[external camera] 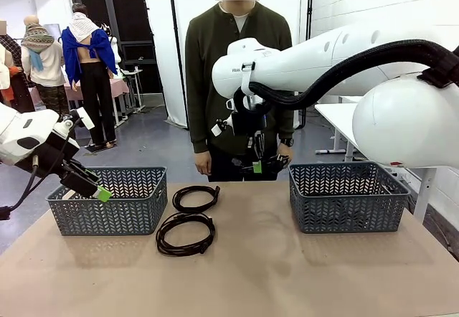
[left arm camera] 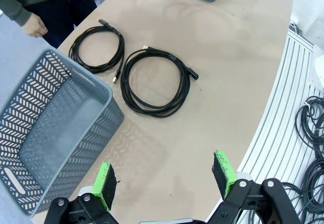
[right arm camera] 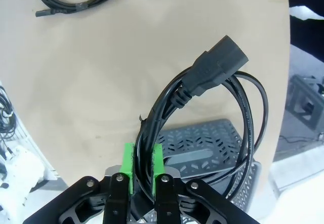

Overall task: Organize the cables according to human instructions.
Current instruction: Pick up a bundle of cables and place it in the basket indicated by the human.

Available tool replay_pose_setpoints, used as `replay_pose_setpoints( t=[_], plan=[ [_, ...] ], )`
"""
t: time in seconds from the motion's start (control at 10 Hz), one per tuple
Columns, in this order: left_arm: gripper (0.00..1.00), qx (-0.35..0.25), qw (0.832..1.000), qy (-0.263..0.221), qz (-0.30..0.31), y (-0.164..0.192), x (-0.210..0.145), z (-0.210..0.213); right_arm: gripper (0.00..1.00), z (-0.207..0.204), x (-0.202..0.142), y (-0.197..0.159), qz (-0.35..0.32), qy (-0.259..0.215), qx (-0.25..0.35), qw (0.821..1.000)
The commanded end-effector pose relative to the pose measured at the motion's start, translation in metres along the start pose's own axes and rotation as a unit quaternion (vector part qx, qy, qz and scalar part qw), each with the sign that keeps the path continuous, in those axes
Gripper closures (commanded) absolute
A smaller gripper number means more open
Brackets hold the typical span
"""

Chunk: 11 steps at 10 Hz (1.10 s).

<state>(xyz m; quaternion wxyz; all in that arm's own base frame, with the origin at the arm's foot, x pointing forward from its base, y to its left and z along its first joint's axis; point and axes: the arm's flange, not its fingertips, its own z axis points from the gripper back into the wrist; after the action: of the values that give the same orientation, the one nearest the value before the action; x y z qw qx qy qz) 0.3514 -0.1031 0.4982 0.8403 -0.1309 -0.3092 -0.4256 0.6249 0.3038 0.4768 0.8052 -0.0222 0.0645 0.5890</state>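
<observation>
thin black rubbery coiled cable (right arm camera: 217,67), limp and light, is clamped in the right gripper (right arm camera: 142,165) at lower centre; best gripped across bundled strands. left gripper (left arm camera: 164,173) jaws are seen apart, empty.

Blk cables (right arm camera: 216,66), grey herringbone-lattice baskets (external camera: 107,206), tan tbl (external camera: 287,274), green end effector pads (left arm camera: 105,183).

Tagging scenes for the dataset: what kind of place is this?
Probably a robotics lab or data-collection space: a bare tan table with grey baskets, white partition screens behind the person, and spare cables piled beside the table.
</observation>
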Motion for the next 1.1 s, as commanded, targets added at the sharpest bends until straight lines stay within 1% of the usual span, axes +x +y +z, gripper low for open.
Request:
replay_pose_setpoints(
  t=[0.0, 0.1, 0.2, 0.4, 0.7, 0.8, 0.9, 1.0],
  plan=[
    [0.00, -0.006, 1.000, -0.004, -0.001, 0.003, -0.001, -0.001, 1.00, 0.010, -0.010, 0.006, 0.038, -0.017, -0.002, 0.999],
    [0.00, -0.006, 1.000, -0.004, -0.001, 0.003, -0.001, -0.001, 1.00, 0.024, -0.031, 0.011, 0.058, -0.027, -0.009, 0.998],
    [0.00, -0.006, 1.000, -0.004, -0.001, 0.003, -0.001, -0.001, 1.00, 0.035, -0.049, 0.015, 0.072, -0.047, -0.010, 0.996],
    [0.00, -0.006, 1.000, -0.004, -0.001, 0.003, -0.001, -0.001, 1.00, 0.049, -0.077, 0.023, 0.096, -0.067, -0.005, 0.993],
    [0.00, -0.006, 1.000, -0.004, -0.001, 0.003, -0.001, -0.001, 1.00, 0.057, -0.129, 0.028, 0.122, -0.077, -0.019, 0.989],
    [0.00, -0.006, 1.000, -0.004, -0.001, 0.003, -0.001, -0.001, 1.00, 0.058, -0.147, 0.030, 0.137, -0.081, -0.037, 0.987],
    [0.00, -0.006, 1.000, -0.004, -0.001, 0.003, -0.001, -0.001, 1.00, 0.057, -0.164, 0.029, 0.140, -0.074, -0.062, 0.985],
    [0.00, -0.006, 1.000, -0.004, -0.001, 0.003, -0.001, -0.001, 1.00, 0.056, -0.181, 0.028, 0.152, -0.070, -0.074, 0.983]
  ],
)
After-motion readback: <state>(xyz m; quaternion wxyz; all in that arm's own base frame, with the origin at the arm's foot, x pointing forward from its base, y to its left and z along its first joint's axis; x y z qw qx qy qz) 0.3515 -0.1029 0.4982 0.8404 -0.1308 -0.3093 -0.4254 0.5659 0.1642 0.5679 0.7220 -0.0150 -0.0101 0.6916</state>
